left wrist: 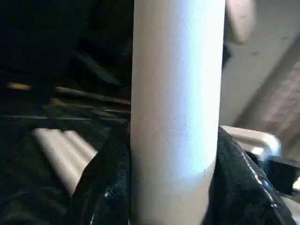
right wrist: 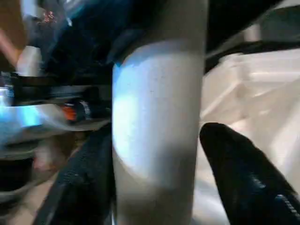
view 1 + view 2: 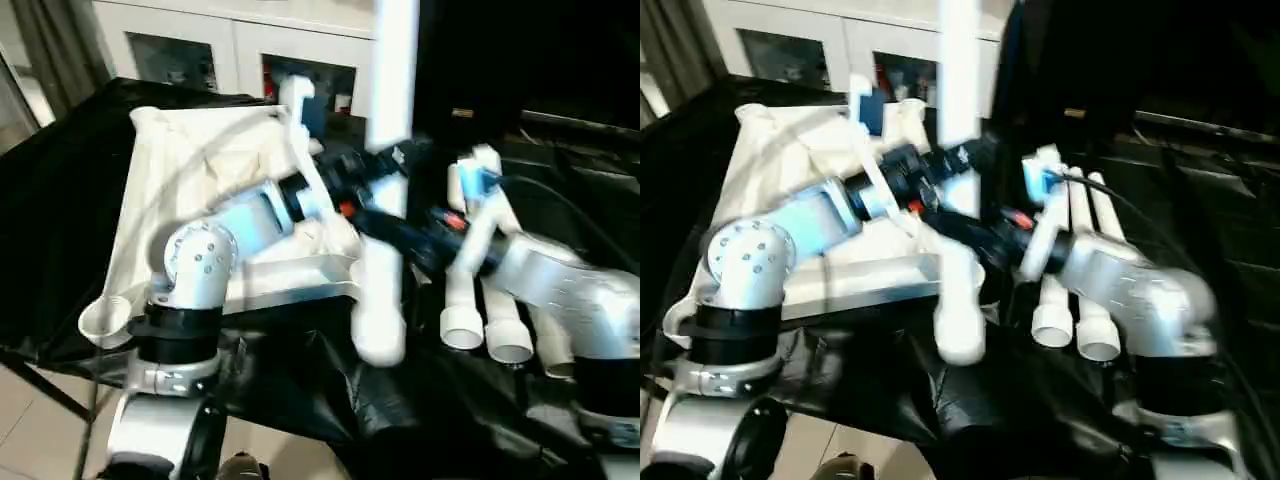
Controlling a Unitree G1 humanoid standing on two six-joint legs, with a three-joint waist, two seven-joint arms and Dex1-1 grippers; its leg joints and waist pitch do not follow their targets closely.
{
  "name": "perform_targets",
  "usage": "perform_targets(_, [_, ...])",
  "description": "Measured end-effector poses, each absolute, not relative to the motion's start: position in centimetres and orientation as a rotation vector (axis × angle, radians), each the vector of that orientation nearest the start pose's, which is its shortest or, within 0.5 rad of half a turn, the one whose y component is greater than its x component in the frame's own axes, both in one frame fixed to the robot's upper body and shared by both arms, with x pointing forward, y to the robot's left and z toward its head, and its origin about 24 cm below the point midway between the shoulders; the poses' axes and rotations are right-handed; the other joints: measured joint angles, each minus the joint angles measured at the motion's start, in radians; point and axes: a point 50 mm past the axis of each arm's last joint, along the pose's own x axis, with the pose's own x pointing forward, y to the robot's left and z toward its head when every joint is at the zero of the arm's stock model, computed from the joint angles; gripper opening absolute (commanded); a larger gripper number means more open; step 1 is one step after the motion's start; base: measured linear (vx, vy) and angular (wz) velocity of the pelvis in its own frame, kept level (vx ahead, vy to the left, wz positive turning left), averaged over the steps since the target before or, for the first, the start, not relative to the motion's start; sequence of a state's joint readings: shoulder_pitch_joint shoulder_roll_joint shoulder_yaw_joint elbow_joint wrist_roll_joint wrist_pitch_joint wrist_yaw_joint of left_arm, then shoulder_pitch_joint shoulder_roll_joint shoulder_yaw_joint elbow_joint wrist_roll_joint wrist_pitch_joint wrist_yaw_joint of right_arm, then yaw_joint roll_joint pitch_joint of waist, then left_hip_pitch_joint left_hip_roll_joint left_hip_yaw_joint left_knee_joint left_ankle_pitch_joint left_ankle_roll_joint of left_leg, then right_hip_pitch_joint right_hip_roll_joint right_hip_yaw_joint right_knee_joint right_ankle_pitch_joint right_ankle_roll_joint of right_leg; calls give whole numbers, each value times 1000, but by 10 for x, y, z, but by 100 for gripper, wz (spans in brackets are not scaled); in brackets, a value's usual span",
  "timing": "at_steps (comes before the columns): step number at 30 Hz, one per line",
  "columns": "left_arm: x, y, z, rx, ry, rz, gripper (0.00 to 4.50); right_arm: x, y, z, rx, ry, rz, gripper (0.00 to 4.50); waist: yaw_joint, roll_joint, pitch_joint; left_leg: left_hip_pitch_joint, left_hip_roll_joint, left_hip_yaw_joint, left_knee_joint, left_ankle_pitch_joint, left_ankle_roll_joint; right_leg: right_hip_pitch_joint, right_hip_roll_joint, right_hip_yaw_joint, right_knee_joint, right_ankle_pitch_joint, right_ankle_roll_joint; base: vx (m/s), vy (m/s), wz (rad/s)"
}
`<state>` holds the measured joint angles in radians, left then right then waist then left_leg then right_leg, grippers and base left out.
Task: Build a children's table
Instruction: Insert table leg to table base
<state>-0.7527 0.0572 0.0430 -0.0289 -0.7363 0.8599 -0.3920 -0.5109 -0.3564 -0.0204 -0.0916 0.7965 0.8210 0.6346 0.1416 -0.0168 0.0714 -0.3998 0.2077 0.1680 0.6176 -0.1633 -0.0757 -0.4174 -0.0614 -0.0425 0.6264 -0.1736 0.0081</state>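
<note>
You have one white tube leg (image 3: 385, 200) standing nearly upright over the middle of the black-draped table (image 3: 60, 220), its top running out of the head view and its rounded lower end hanging just above the cloth. Your left gripper (image 1: 176, 187) is clenched around it: in the left wrist view both black fingers (image 1: 105, 183) press against the tube's sides. Your right gripper (image 2: 154, 187) sits around the same leg lower down, but its fingers stand a little off the tube, one finger (image 2: 243, 173) showing a sliver of gap, so that hold looks released. The white tabletop (image 3: 200, 170) lies tilted on the cloth to your left of the leg, ribbed underside showing, with a round corner socket (image 3: 105, 318) at its near corner. The three spare legs (image 3: 480, 300) lie side by side on the cloth to your right, open ends toward you, behind your right forearm. No writing, brand or label can be read on any part; the pictures are too blurred to tell
</note>
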Motion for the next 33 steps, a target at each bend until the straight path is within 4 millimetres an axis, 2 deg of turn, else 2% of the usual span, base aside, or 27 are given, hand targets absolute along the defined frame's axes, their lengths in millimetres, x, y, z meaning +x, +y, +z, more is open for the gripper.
perform_targets(5, [322, 48, 207, -337, 42, -881, 177, 299, -105, 146, 176, 184, 931, 294, 1, 0, 0, -1, 0, 0, 0, 0, 0, 0, 0, 0, 0, 0, 0, 0, 0, 0])
perform_targets(8, [321, 40, 222, -284, -31, -851, 177, 295, -90, 126, 111, 239, 887, 294, -1, 0, 0, -1, 0, 0, 0, 0, 0, -1, 0, 0, 0, 0, 0, 0, 0, 0])
perform_targets(10, [321, 38, 230, -243, -72, -831, 177, 295, -86, 120, 87, 257, 849, 294, -2, 0, 0, -1, 0, 0, 0, 0, 0, -1, 0, 1, 0, 0, 1, 0, 0, 0])
perform_targets(15, [322, 37, 231, -192, -111, -782, 176, 302, -82, 117, 96, 260, 710, 294, -7, 0, 0, 0, 0, -1, 0, 0, -1, -1, 0, 1, 0, 0, 2, 0, 0, 0])
perform_targets(17, [322, 36, 232, -183, -125, -776, 176, 303, -81, 117, 110, 254, 700, 267, -8, 0, 0, 0, 0, -1, 0, 0, -1, -1, 0, 1, 0, 1, 2, 0, 0, 0])
perform_targets(19, [322, 36, 233, -178, -133, -770, 176, 304, -80, 118, 126, 243, 702, 260, -9, 0, 0, -1, 0, -1, 0, 0, -1, -1, 0, 1, 0, 1, 2, 0, 0, 0])
perform_targets(20, [322, 36, 234, -177, -137, -769, 176, 303, -79, 119, 132, 232, 712, 236, -10, 0, 0, -1, 0, -1, 0, 0, 0, -1, 0, 1, 0, 1, 2, 0, 0, 0])
perform_targets(24, [323, 36, 234, -174, -143, -767, 176, 303, -79, 120, 136, 220, 729, 216, -13, 0, 0, -1, 0, -1, 0, 0, 0, -1, 0, 1, 0, 1, 1, 0, 0, 0])
perform_targets(25, [323, 36, 233, -173, -143, -766, 176, 302, -80, 120, 136, 220, 729, 199, -14, 0, 0, -1, 0, -1, 0, 0, 0, -1, 0, 1, 0, 1, 1, 0, 0, 0])
perform_targets(29, [324, 35, 232, -170, -138, -769, 176, 301, -81, 118, 139, 221, 734, 193, -24, 0, 0, -1, 0, -1, 0, 0, -1, -1, 0, 1, 0, 2, 1, 0, 0, 0])
perform_targets(30, [323, 35, 232, -169, -139, -772, 232, 301, -81, 118, 140, 219, 736, 192, -27, 0, 0, 0, 0, -1, 0, 0, -1, -1, 0, 1, 0, 2, 1, 0, 0, 0])
perform_targets(33, [323, 38, 233, -209, -131, -820, 254, 299, -83, 119, 149, 206, 797, 192, -28, 0, 0, 0, 0, -1, 0, 0, -1, -1, 0, 1, 0, 2, 1, 0, 0, 0])
